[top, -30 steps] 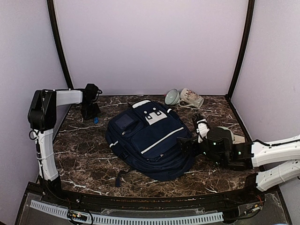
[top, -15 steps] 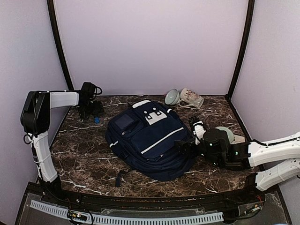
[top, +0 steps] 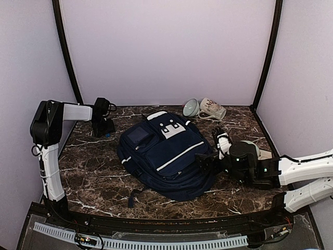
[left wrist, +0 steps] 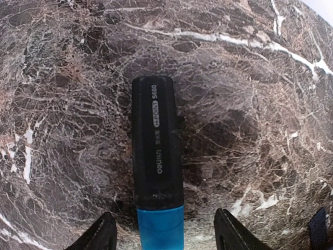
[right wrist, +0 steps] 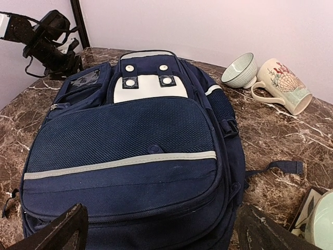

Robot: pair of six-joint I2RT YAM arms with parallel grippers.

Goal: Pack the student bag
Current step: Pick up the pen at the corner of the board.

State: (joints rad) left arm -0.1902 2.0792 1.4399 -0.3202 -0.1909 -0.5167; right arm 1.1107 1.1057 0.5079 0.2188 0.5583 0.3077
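Bag: the navy student bag lies flat in the middle of the counter, front pockets facing up. Its white patch points toward the top of the overhead view.
Left claw: the left claw hangs low over the counter at the upper left of the overhead view, just beside the bag. Its fingers are spread, one on each side of a marker, with a gap showing on both sides.
Marker: the marker lies flat on the stone. Its black barrel runs up the wrist view and its blue end sits at the bottom, between the fingers.
Right claw: the right claw is held up at the bag's right edge. In its wrist view the fingers are spread wide at the two bottom corners, with the bag's front pocket showing between them.
Bowl and mug: a tilted bowl sits just beside a mug lying on its side, at the upper right behind the bag.
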